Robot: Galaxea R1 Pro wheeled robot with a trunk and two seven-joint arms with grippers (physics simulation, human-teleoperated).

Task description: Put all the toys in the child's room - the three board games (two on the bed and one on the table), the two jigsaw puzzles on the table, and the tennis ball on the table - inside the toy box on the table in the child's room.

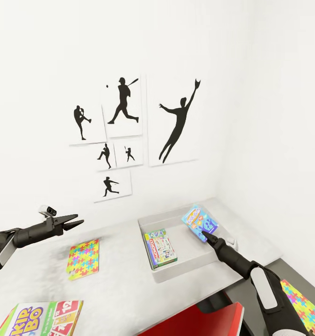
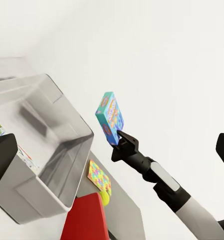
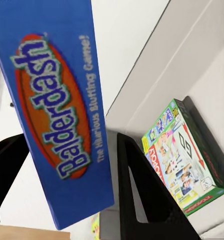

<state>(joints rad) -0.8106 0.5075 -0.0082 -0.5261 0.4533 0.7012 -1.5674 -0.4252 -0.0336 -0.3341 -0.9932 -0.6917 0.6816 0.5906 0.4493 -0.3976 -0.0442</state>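
Bench [image 1: 115, 280], grey, against a white wall.

Board games, three: one Skip-Bo box [image 1: 40, 318] at the bench's near left corner; one Monopoly box [image 1: 161, 247] lying flat inside the toy box [image 1: 190, 273]; one Balderdash box [image 1: 199, 223] held above the toy box's far right corner.

Jigsaw puzzles, two: one [image 1: 83, 259] flat on the bench left of the toy box; one [image 1: 304, 308] at the near right edge.

Left gripper [image 1: 75, 221]: fingers wide open, empty, above the bench's left side.

Right gripper [image 1: 208, 236]: fingers clamped on the Balderdash box.

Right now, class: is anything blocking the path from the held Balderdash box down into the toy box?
Nothing visible does. The right gripper holds the Balderdash box above the open toy box; the Monopoly box lies inside toward the other end.
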